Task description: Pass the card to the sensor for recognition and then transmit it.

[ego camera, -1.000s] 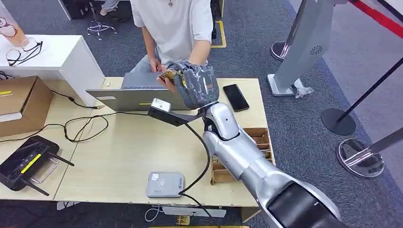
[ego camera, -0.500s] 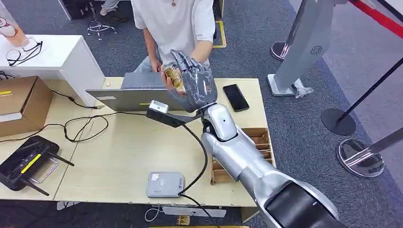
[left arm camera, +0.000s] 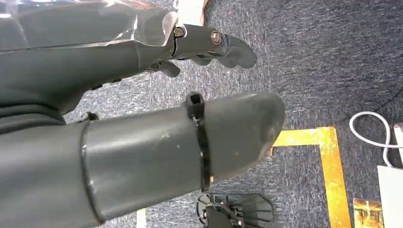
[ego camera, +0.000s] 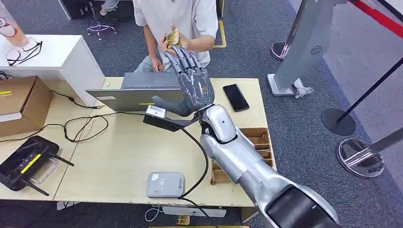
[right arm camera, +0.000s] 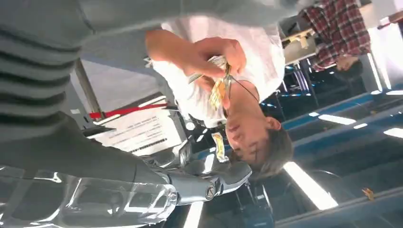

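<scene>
A person behind the desk holds the gold patterned card (ego camera: 172,36) in one raised hand, just beyond my right hand's fingertips. My right hand (ego camera: 188,87) is stretched out over the laptop with its fingers spread and nothing in it. The right wrist view shows the card (right arm camera: 217,92) pinched in the person's hand, apart from my fingers (right arm camera: 209,183). The grey card sensor (ego camera: 165,184) lies flat near the desk's front edge. In the left wrist view my left hand (left arm camera: 142,118) hangs over the carpet, holding nothing, fingers apart.
A grey laptop (ego camera: 138,92) stands at the desk's back edge, with a black phone (ego camera: 235,97) to its right. A cardboard box (ego camera: 19,102) and a black router (ego camera: 26,161) sit at the left. A wooden compartment box (ego camera: 260,141) lies under my arm. Stanchion bases (ego camera: 360,156) stand on the right.
My right hand held the card over the laptop; its fingers have spread. The person has taken the card and lifted it away towards their chest.
</scene>
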`<state>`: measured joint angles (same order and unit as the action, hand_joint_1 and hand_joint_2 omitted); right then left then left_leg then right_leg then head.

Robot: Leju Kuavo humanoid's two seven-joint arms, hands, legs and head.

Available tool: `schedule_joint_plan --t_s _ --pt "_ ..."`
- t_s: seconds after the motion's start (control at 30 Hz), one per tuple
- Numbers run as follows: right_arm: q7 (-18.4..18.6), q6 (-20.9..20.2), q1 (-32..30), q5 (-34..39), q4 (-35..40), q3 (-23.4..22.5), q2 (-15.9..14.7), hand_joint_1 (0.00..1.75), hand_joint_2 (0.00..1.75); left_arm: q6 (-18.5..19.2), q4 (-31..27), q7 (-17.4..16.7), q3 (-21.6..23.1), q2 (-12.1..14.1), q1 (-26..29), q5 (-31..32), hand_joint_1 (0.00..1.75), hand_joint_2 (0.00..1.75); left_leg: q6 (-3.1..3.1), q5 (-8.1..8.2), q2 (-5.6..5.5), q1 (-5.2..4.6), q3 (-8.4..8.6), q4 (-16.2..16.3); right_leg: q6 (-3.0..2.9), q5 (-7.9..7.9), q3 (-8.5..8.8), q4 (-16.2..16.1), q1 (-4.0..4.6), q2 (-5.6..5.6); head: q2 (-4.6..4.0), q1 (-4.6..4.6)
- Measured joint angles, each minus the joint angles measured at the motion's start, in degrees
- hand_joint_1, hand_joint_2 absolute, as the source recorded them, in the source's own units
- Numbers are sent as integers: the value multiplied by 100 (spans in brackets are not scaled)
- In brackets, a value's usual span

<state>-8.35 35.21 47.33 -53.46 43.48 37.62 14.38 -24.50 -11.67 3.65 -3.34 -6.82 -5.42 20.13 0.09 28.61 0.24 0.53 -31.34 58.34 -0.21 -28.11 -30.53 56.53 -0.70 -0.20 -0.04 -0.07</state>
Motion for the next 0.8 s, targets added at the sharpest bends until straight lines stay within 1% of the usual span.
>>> schedule_joint_plan --t_s 0.13,0.3,0.43,0.63,0.8 --pt "-15 -2 -168 -33 304 0 -37 0 0 0 0 20 -13 15 20 -37 0 0 0 0 0 0 0 0 0 0 0 0 0 0 0 0" --pt "-96 -103 -480 -90 830 0 -142 0 0 -11 0 74 -52 22 66 -70 0 0 0 0 0 0 -1 0 0 0 0 -1 0 -1 0 0" --pt "-116 -190 -750 -120 1277 0 -291 0 0 -20 0 122 -112 22 118 -116 0 0 0 0 -1 -1 -1 0 0 0 0 -1 0 -1 0 0" --pt "-116 -219 -1159 -146 1856 2 -603 0 0 -46 0 184 -153 22 174 -140 0 0 0 1 -1 -1 -2 1 0 0 0 -2 -1 -2 0 -2" --pt "-124 -262 -1481 26 2247 2 -839 0 0 -81 0 208 -181 20 223 -155 0 0 0 1 -1 -1 -1 1 0 0 0 -2 0 -1 0 0"
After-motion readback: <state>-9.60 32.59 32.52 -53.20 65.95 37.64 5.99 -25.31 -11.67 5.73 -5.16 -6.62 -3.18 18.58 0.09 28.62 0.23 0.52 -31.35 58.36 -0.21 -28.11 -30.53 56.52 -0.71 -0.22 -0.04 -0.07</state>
